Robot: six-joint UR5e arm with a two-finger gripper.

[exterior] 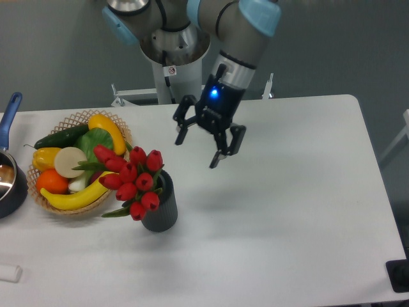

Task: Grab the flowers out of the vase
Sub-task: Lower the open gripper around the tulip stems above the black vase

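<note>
White table [300,211], one arm reaching in from the far edge. Gripper [200,147] hangs in the air above the table's middle, tilted, blue light glowing on its wrist. Its two dark fingers [225,148] are spread apart — nothing between them.

The flowers [131,179] sit in the vase [162,206], toward the left half of the table, nearer the front edge than the gripper is. Red tulip heads lean out to the left over the vase rim, a few green leaves showing beneath them. Vase is dark grey, ribbed, standing upright. Gripper is up and to the right of the bunch, apart from it, not touching blooms or vase.

Just left of the vase — a wicker basket [75,119] holding a banana [77,197], an orange [52,182], a cucumber [62,135], yellow peppers and something leafy green. At the left edge, a dark pot [11,188] with a blue handle [9,115]. A small white object [9,273] lies near the front left corner.
</note>
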